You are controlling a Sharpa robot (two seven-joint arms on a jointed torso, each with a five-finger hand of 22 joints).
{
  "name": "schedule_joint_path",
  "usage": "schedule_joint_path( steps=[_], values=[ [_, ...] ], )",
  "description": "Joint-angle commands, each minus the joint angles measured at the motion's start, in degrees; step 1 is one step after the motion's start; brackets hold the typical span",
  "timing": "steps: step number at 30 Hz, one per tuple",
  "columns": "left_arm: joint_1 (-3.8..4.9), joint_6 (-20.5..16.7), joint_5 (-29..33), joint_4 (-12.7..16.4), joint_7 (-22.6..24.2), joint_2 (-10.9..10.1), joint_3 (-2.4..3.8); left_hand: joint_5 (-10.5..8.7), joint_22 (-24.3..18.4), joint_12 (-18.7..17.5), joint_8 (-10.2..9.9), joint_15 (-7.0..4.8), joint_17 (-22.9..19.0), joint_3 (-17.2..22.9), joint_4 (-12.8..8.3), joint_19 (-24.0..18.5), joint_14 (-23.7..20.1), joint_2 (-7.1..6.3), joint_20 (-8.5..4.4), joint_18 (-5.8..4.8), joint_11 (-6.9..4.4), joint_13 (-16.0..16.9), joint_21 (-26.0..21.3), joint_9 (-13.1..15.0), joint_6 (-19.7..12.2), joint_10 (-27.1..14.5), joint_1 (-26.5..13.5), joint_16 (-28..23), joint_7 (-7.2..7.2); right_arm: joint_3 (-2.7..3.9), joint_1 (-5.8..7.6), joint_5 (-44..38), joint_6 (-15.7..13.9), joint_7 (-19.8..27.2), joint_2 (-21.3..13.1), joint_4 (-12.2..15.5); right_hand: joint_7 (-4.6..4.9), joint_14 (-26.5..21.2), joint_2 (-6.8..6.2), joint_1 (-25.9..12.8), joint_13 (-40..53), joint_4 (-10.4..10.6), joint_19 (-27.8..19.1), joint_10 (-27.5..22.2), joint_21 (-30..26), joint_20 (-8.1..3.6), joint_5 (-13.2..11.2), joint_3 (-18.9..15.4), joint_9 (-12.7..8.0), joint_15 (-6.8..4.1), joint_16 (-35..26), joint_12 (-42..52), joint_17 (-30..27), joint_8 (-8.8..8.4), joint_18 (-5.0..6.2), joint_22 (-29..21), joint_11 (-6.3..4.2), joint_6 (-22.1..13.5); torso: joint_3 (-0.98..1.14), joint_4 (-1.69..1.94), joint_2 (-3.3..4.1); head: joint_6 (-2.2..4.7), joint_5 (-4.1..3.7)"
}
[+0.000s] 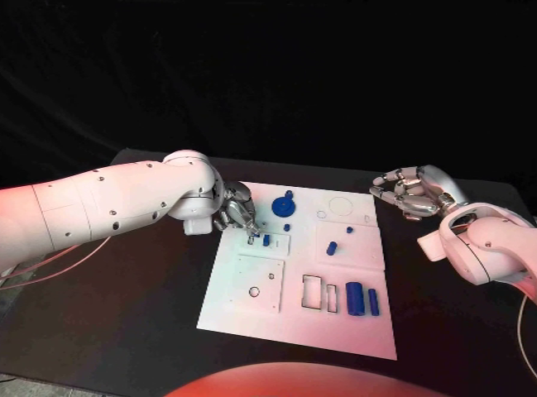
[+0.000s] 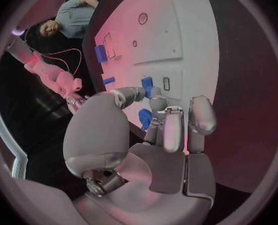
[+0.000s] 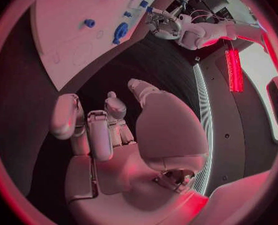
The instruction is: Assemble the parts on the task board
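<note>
Under left robot hand (image 1: pixel 237 212) fingertips: small blue part (image 1: pixel 266 240), touching, on task board (image 1: pixel 256 318).

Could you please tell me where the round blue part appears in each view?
Head view: round blue part on the task board's far half, beside the left robot hand.
Left wrist view: the part peeks out behind that hand's fingers.
Right wrist view: near the board's edge.
Shared landmark: the white task board.

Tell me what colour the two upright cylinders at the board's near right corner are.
Blue. The two cylinders show best in the head view.
</note>
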Motion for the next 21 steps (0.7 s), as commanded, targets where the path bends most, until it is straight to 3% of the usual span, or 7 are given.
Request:
schedule_joint_path(
  steps=[1, 12, 21],
  values=[
    [0.22, 3.58, -0.76, -0.4, -0.73, 0.41, -0.04, 0.16, 0.08, 0.38, 0.23, -0.27, 2.15, 14.51, -14.84, 0.29, 2.7, 0.2, 0.02, 0.07, 0.19, 0.15, 0.41, -0.07, 0.46, 0.45, -0.73, 0.15, 0.01, 0.0, -0.04, -0.19, 0.66, 0.17, 0.03, 0.1, 0.11, 2.4, -0.4, 0.31, -0.04, 0.31, -0.48, -0.11, -0.25, 0.06, 0.34, 0.14, -0.09, -0.53, -0.22, 0.33, 1.37, 0.28, 1.15, -0.07, -0.03, -0.43, -0.02, -0.02, 0.06, -0.04, -0.02],
    [0.46, 8.99, -1.33, -1.8, -1.23, 1.14, -0.13, 0.19, 0.14, 0.46, 0.27, -0.28, 2.08, 14.7, -15.16, 0.31, 2.68, 0.36, 0.01, 0.06, 0.18, 0.32, 0.45, -0.12, 0.41, 0.47, -1.01, 0.11, -0.01, 0.0, -0.04, -0.2, 0.62, 0.16, 0.01, 0.16, 0.11, 2.4, -0.4, 0.31, -0.04, 0.31, -0.48, -0.11, -0.25, 0.06, 0.34, 0.14, -0.09, -0.53, -0.22, 0.33, 1.37, 0.28, 1.15, -0.07, -0.03, -0.43, -0.08, -0.04, 0.04, -0.31, -0.02],
    [0.48, 9.97, -1.45, -2.58, -1.26, 1.39, -0.18, 0.19, 0.19, 0.48, 0.28, -0.28, 2.05, 14.74, -15.26, 0.33, 2.68, 0.38, 0.0, 0.05, 0.17, 0.36, 0.48, -0.13, 0.41, 0.46, -1.07, 0.09, -0.03, 0.0, -0.04, -0.2, 0.58, 0.21, 0.0, 0.21, 0.11, 2.41, -0.43, 0.35, -0.12, 0.35, -0.53, -0.16, -0.37, 0.06, 0.41, 0.13, -0.12, -0.53, -0.21, 0.31, 1.42, 0.36, 1.17, -0.12, -0.03, -0.49, -0.1, 0.02, 0.09, -0.44, -0.09]
  ],
)
